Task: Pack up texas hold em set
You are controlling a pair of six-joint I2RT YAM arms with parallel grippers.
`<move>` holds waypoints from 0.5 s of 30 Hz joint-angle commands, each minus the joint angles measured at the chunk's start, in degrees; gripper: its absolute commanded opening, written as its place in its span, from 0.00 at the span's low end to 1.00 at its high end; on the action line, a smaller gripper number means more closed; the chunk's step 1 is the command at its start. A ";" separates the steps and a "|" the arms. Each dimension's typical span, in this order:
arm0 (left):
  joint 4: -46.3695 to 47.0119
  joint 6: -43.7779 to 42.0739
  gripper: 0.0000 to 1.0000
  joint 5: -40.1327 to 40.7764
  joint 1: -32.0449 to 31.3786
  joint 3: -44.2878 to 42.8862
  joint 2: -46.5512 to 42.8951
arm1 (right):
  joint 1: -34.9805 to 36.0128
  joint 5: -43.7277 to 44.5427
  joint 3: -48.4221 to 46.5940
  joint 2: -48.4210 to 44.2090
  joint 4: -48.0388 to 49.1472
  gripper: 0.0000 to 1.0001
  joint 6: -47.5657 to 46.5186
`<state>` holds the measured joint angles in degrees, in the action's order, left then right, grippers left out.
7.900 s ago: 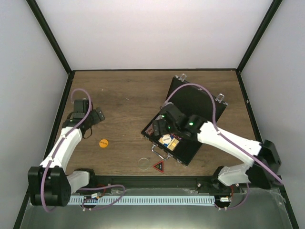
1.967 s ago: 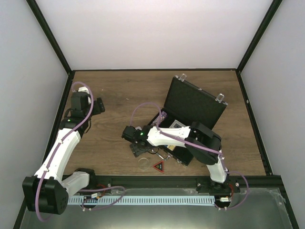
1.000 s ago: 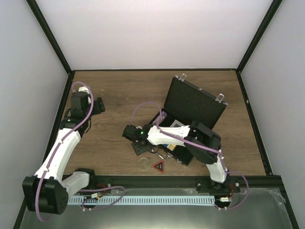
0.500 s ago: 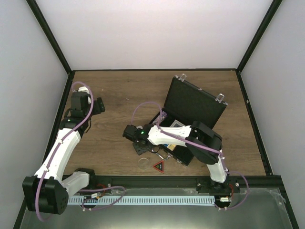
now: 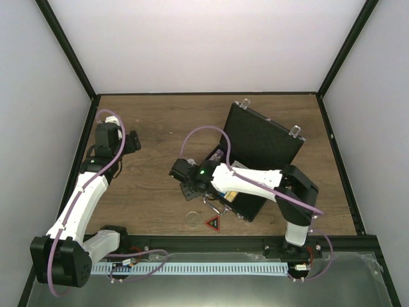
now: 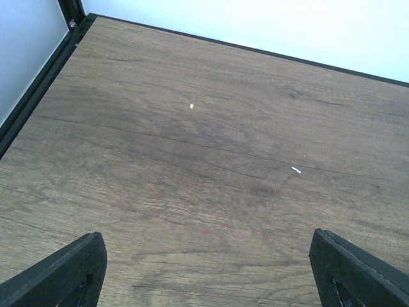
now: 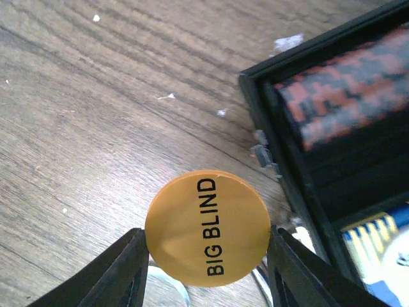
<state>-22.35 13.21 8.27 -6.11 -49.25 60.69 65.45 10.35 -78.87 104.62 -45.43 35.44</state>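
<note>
The right hand (image 7: 206, 248) is clamped on the orange chip (image 7: 206, 235), one finger pressing each edge of the disc. The chip's flat face is turned up to the wrist camera and reads "BIG BLIND" in black. The chip is held clear of the table (image 7: 96, 115) below it.

Just to the right of this hand lies the open black case (image 7: 289, 187), its nearest corner close beside the right finger. Inside the case, past that corner from the hand, there is a red-and-black patterned block (image 7: 345, 96), and nearer the hand a blue-and-yellow card face (image 7: 377, 238); both are too blurred to name further.

From above, the right hand (image 5: 190, 184) sits at the left corner of the case (image 5: 262, 144), whose lid stands open on the far side, away from the hand. On the near side of the hand, towards the arm bases, a clear round chip (image 5: 192, 219) lies flat on the table (image 5: 160, 128), with the red-black triangle (image 5: 213, 223) just beside it on the right.

The left hand (image 5: 132, 142) is well apart from all of this, off to the left. In its own wrist view the left hand (image 6: 206, 236) has its fingers (image 6: 64, 272) spread wide apart, with only bare wood between them.
</note>
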 commanded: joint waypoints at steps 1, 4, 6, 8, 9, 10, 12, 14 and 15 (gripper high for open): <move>1.04 -0.58 0.89 -0.71 0.24 0.66 -0.11 | -2.83 2.06 3.08 -6.85 -1.61 0.50 0.87; 0.99 -0.60 0.89 -0.74 0.22 0.63 -0.13 | -6.09 1.43 7.19 -12.17 -0.86 0.50 0.78; 0.99 -0.56 0.89 -0.80 0.21 0.56 -0.12 | -8.94 0.56 10.33 -15.96 -0.12 0.50 0.24; 1.05 -0.56 0.89 -0.80 0.22 0.60 -0.10 | -12.41 -0.34 13.44 -19.20 0.44 0.50 -0.55; 1.00 -0.56 0.89 -0.80 0.20 0.62 -0.06 | -14.35 -0.74 15.05 -20.60 0.85 0.50 -1.08; 0.99 -0.60 0.89 -0.85 0.20 0.60 -0.05 | -16.38 -1.23 16.60 -21.88 1.65 0.51 -1.86; 0.98 -0.56 0.89 -0.89 0.22 0.63 -0.05 | -20.65 -2.50 19.78 -24.24 3.52 0.50 -3.66; 0.93 -0.56 0.89 -0.89 0.25 0.58 -0.04 | -25.30 -3.52 22.36 -25.22 5.12 0.51 -5.72; 0.96 -0.57 0.89 -0.90 0.22 0.62 -0.04 | -26.84 -3.98 23.51 -25.33 5.82 0.51 -6.38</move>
<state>-22.35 13.21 7.97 -6.09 -49.25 60.69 44.14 8.38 -58.83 80.84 -42.76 32.88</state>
